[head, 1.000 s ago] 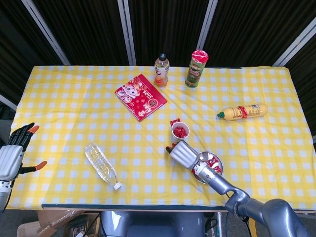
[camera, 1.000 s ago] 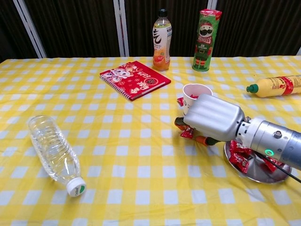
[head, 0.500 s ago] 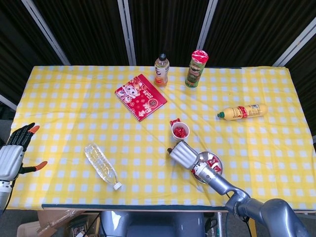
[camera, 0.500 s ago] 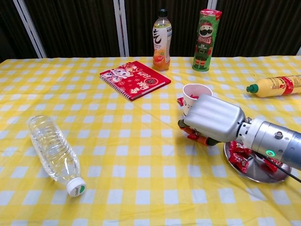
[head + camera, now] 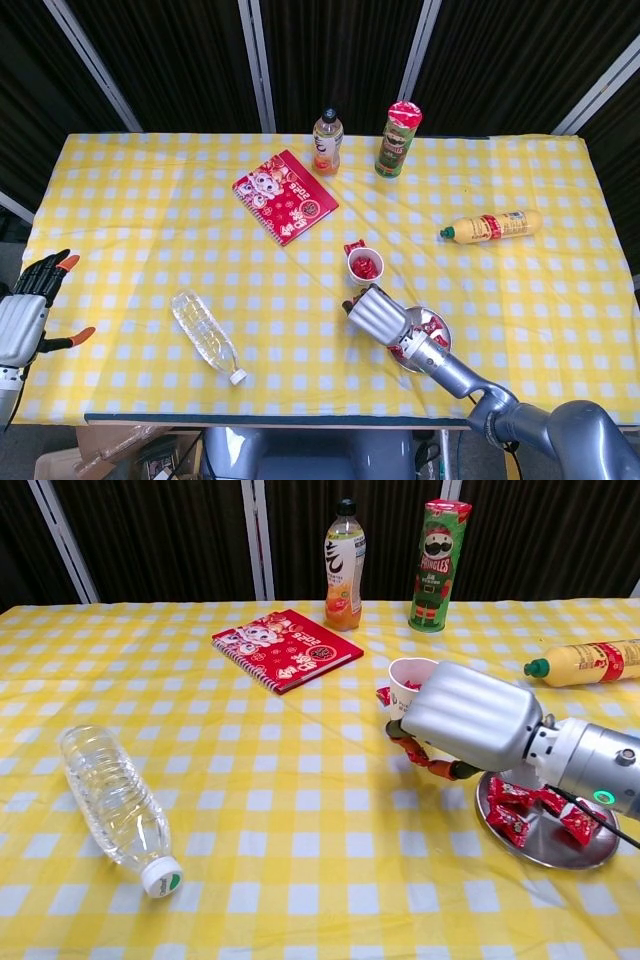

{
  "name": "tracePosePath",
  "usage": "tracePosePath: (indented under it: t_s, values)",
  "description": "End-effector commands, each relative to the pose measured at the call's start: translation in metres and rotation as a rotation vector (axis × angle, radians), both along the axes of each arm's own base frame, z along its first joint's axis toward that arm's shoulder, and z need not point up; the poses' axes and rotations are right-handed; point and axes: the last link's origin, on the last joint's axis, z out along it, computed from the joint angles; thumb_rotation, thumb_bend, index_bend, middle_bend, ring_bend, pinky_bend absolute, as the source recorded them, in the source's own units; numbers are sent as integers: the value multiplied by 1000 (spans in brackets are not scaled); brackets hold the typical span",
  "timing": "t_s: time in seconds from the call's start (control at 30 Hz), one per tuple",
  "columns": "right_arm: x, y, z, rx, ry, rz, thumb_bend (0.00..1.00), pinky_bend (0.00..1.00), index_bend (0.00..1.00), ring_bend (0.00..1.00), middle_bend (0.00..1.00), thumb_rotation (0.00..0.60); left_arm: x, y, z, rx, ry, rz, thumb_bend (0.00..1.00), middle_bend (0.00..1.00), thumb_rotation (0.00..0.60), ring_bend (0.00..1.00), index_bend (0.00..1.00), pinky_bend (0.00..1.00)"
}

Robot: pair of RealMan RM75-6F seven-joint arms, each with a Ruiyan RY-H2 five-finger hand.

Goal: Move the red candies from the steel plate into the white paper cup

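Note:
The white paper cup (image 5: 365,266) (image 5: 404,683) stands mid-table with red candies inside, and one red candy (image 5: 353,246) (image 5: 383,695) lies on the cloth against it. The steel plate (image 5: 439,340) (image 5: 549,844) near the front edge holds several red candies (image 5: 519,807). My right hand (image 5: 378,313) (image 5: 468,718) hovers between plate and cup, just above the cloth. Its fingers (image 5: 430,762) curl underneath, pinching what looks like a red candy. In the chest view the hand hides part of the cup. My left hand (image 5: 30,310) hangs off the table's left edge, fingers spread and empty.
A clear plastic bottle (image 5: 207,335) (image 5: 113,803) lies at the front left. Behind the cup are a red notebook (image 5: 285,195) (image 5: 286,647), an orange drink bottle (image 5: 327,142) (image 5: 343,565) and a green Pringles can (image 5: 398,138) (image 5: 437,550). A yellow bottle (image 5: 491,226) (image 5: 584,662) lies on its side at right.
My right hand rose off the cloth and shifted slightly toward the cup. The candy seen under its fingers no longer lies on the table. The left hand stayed still.

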Motion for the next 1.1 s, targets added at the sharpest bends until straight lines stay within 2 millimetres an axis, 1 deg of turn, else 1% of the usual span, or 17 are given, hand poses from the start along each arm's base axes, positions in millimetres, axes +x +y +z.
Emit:
tracePosePath:
  t_s: [0.03, 0.33, 0.47, 0.6, 0.73, 1.1]
  values:
    - [-1, 2, 14, -27, -6, 7, 327, 878, 582, 784, 806, 600, 0, 0, 0, 0, -2, -2, 74, 0, 600, 0, 0, 0]
    - [5, 2, 45, -94, -37, -2, 327, 878, 583, 783, 807, 600, 2, -1, 0, 3, 0, -7, 74, 0, 600, 0, 0, 0]
    - [13, -2, 57, -122, -54, 2, 327, 878, 583, 783, 807, 600, 3, 0, -1, 2, 0, -6, 74, 0, 600, 0, 0, 0]
    - [21, -11, 66, -145, -56, -4, 327, 878, 583, 783, 806, 600, 2, 0, -1, -2, -1, -4, 74, 0, 600, 0, 0, 0]
    - [26, -21, 67, -155, -51, -18, 327, 878, 583, 783, 807, 600, 2, 1, -2, -5, -1, 0, 74, 0, 600, 0, 0, 0]
    - [36, -43, 58, -155, -30, -39, 327, 878, 583, 783, 806, 600, 1, 3, -2, -15, -8, 18, 74, 0, 600, 0, 0, 0]
